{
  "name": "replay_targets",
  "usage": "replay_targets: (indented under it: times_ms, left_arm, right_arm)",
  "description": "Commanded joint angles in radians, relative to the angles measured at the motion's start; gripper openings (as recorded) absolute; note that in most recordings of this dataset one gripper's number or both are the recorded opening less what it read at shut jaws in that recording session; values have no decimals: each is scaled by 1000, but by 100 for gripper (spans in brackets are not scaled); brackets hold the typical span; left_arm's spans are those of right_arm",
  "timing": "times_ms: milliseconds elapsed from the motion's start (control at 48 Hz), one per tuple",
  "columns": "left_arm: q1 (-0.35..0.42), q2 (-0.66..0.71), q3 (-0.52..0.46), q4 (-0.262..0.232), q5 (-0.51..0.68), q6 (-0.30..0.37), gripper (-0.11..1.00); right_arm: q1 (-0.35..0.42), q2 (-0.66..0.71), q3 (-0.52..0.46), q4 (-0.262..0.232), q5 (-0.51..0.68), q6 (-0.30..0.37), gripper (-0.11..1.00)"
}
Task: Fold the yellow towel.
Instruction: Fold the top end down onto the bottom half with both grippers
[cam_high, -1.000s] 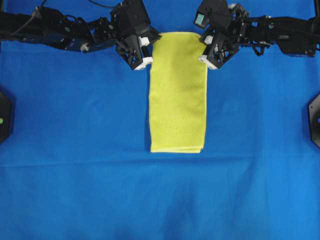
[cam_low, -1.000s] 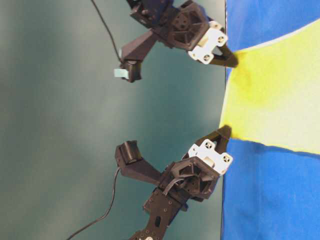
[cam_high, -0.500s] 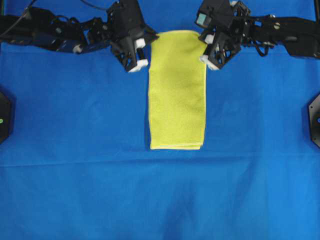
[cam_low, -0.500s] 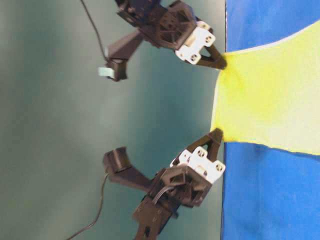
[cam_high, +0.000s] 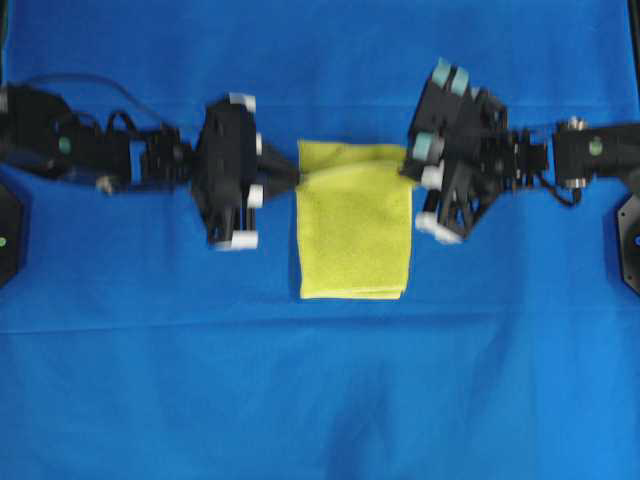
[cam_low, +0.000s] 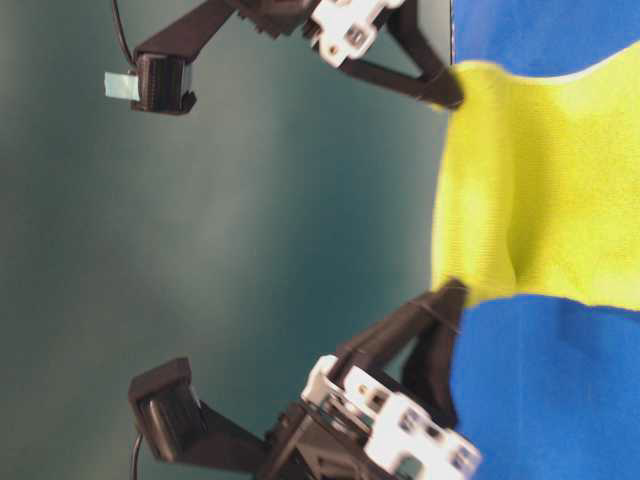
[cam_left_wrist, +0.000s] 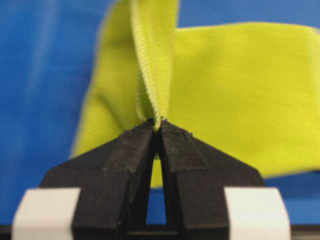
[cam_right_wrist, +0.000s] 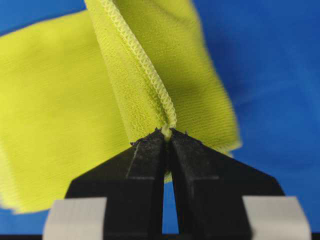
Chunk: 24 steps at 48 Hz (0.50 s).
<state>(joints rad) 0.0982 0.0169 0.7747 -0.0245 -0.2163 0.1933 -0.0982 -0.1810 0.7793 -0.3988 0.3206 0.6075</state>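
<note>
yellow towel (cam_high: 352, 235) lies near the middle of the blue cloth (cam_high: 320, 400) that covers the table, folded into a strip; near end flat, with a doubled edge showing at the bottom in the overhead view. far end lifted off the cloth and carried over the flat part, so a raised fold crosses the towel between the two grippers. table-level view: lifted part hangs as a slack band between the two sets of jaws, sagging in the middle, its lower layer resting on the blue. left gripper (cam_high: 292, 178) at the towel's left far corner; left wrist view shows its jaws pressed together with the corner pinched at the very tips, hem edge standing up from the pinch in a narrow pleat. right gripper (cam_high: 408, 170) at the right far corner; right wrist view shows its jaws likewise closed on the stitched hem, the paler overlock seam running straight into the pinch point. both arms reach in slanting down from the sides, roughly opposite each other across the towel, fingers pointing inward. towel fabric behind each pinch is out of focus but continuous, no other corner caught that i can see. black mounts sit at the left (cam_high: 8, 232) and right (cam_high: 628, 236) edges of the overhead view, well apart from the towel.
</note>
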Motion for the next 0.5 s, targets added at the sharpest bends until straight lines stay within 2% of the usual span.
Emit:
replay_targets:
  times_ms: [0, 167, 313, 479]
  left_arm:
    - [-54, -15, 0, -2, 31, -21, 2]
    - [-127, 20, 9, -2, 44, -48, 2]
    - [-184, 67, -5, -3, 44, -49, 2]
    - [-202, 118, -25, -5, 38, -51, 2]
  right_arm:
    - [48, -14, -2, 0, 8, 25, 4]
    - [121, 20, 5, 2, 3, 80, 4]
    - [147, 75, 5, 2, -15, 126, 4]
    - [153, 129, 5, 2, -60, 137, 4]
